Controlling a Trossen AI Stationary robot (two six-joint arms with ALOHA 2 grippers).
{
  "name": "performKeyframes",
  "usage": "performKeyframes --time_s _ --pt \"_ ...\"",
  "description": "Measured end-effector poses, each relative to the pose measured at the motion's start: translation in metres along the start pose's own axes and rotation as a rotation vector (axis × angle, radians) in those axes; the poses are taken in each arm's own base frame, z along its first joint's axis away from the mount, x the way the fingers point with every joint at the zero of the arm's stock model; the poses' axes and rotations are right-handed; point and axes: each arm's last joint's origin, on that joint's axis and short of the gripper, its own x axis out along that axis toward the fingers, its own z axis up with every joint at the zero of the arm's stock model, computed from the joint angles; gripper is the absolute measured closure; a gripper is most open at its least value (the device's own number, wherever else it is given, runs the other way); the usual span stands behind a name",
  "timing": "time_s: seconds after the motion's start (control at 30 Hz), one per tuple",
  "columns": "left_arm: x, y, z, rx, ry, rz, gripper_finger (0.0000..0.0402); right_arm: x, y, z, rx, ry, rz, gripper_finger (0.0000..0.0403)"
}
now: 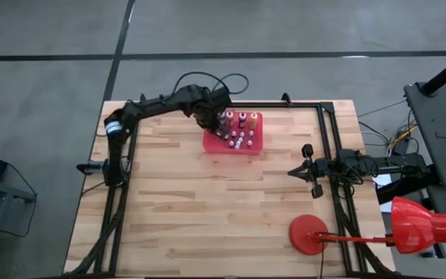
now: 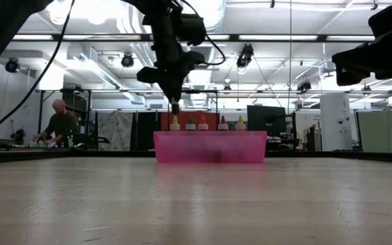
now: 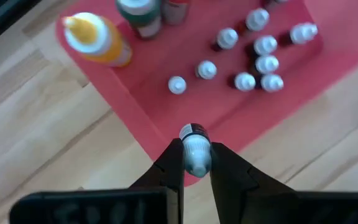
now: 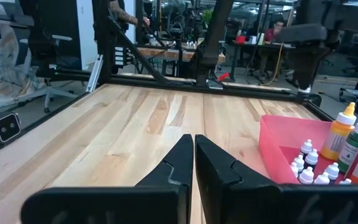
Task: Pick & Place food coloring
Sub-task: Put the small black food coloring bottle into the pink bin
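Note:
A red tray (image 1: 252, 147) sits at the table's far middle. In it stand tall bottles of food coloring, among them an orange one (image 3: 95, 40), and several tiny white-capped ones (image 3: 253, 62). My left gripper (image 3: 196, 155) hangs over the tray's left edge (image 3: 143, 140), shut on one tiny bottle (image 3: 195, 146). The low view shows this gripper (image 2: 175, 103) above the row of tall bottles (image 2: 203, 123). My right gripper (image 4: 194, 146) is shut on nothing and waits level at the table's right side (image 1: 293, 172). My left gripper pinches the tiny bottle by its pale sides (image 3: 196, 160) between the two fingers. The fingers come from above, pointing steeply down. The bottle's end with a dark and red band (image 3: 193, 130) sticks out past the fingertips. It is lifted clear, above the tray's edge.
A black frame rail (image 1: 327, 147) runs along the table's far and right sides. A red disc (image 1: 310, 232) with a red cone (image 1: 416, 225) lies at the near right. Bare wood lies in front of the tray. A person (image 2: 58, 124) sits far behind the table.

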Motion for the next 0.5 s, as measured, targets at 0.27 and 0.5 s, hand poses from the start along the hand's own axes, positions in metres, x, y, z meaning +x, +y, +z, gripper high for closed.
performKeyframes --time_s 0.27,0.5 --pt "0.004 0.004 0.006 -0.186 -0.007 0.000 0.0372 0.000 0.000 0.000 0.000 0.000 0.000 0.0394" --pt "0.018 0.004 0.006 -0.249 0.023 0.020 0.0372 0.000 0.000 0.000 -0.001 0.000 -0.001 0.0394"
